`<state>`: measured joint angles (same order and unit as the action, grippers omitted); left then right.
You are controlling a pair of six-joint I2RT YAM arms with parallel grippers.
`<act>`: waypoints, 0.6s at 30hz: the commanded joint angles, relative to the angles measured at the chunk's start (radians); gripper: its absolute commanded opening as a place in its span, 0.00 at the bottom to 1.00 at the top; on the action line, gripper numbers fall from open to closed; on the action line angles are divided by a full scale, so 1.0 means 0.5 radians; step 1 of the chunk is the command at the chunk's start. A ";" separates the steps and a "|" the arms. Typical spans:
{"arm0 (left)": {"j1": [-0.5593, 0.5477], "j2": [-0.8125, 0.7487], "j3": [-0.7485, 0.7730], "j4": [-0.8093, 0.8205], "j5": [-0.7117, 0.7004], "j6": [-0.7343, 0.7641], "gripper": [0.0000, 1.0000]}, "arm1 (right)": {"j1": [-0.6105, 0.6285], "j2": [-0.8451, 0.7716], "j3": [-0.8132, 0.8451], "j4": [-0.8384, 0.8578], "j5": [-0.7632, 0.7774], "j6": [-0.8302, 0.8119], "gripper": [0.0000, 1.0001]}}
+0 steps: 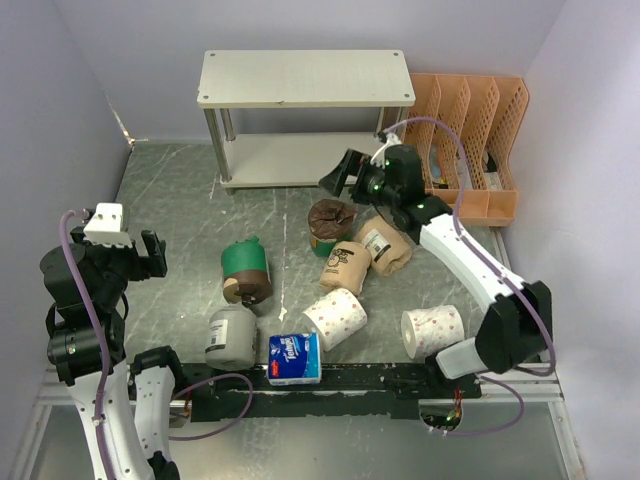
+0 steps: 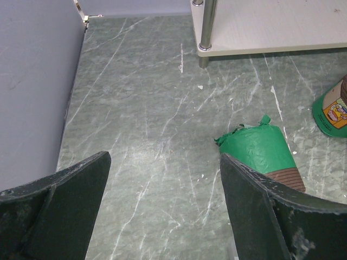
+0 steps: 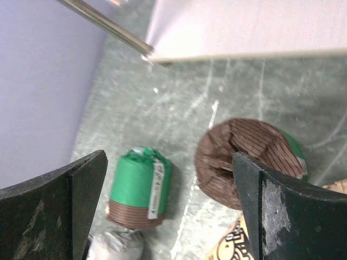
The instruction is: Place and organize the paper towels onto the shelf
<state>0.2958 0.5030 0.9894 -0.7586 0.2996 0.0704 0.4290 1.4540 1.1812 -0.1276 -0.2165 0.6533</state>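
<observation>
The off-white two-tier shelf [image 1: 305,78] stands at the back with both boards bare. Several wrapped paper towel rolls lie on the grey table: a brown-and-green roll lying flat [image 1: 245,270], a second brown-and-green one upright [image 1: 331,224], two tan kraft rolls [image 1: 385,245] [image 1: 343,266], a grey one [image 1: 233,336], a blue-and-white pack [image 1: 295,358] and two white dotted ones [image 1: 335,318] [image 1: 433,331]. My right gripper [image 1: 338,177] is open and empty, above and just behind the upright brown roll [image 3: 246,157]. My left gripper [image 1: 152,253] is open and empty, left of the lying green roll [image 2: 260,150].
An orange perforated file organizer [image 1: 470,145] stands right of the shelf. Pale lavender walls close the left and right sides. The shelf's lower board and a silver leg [image 2: 206,27] show in the left wrist view.
</observation>
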 commanded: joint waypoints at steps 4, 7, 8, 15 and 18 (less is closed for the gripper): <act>0.023 -0.008 -0.009 0.064 0.016 0.000 0.94 | 0.005 -0.173 0.214 -0.436 0.355 -0.286 1.00; 0.024 -0.006 -0.009 0.063 0.019 -0.001 0.94 | -0.014 -0.126 0.086 -0.480 0.598 -0.350 1.00; 0.022 -0.001 -0.008 0.062 0.018 0.000 0.94 | -0.021 -0.119 0.016 -0.436 0.608 -0.334 1.00; 0.024 -0.004 -0.009 0.060 0.016 0.000 0.94 | -0.031 -0.042 -0.317 -0.005 0.528 -0.208 1.00; 0.023 -0.004 -0.009 0.063 0.016 0.000 0.94 | -0.032 0.035 -0.337 0.092 0.456 -0.196 1.00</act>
<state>0.2962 0.5030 0.9894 -0.7586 0.2996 0.0704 0.4168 1.4551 1.0122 -0.2195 0.0319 0.5419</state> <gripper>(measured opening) 0.936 0.999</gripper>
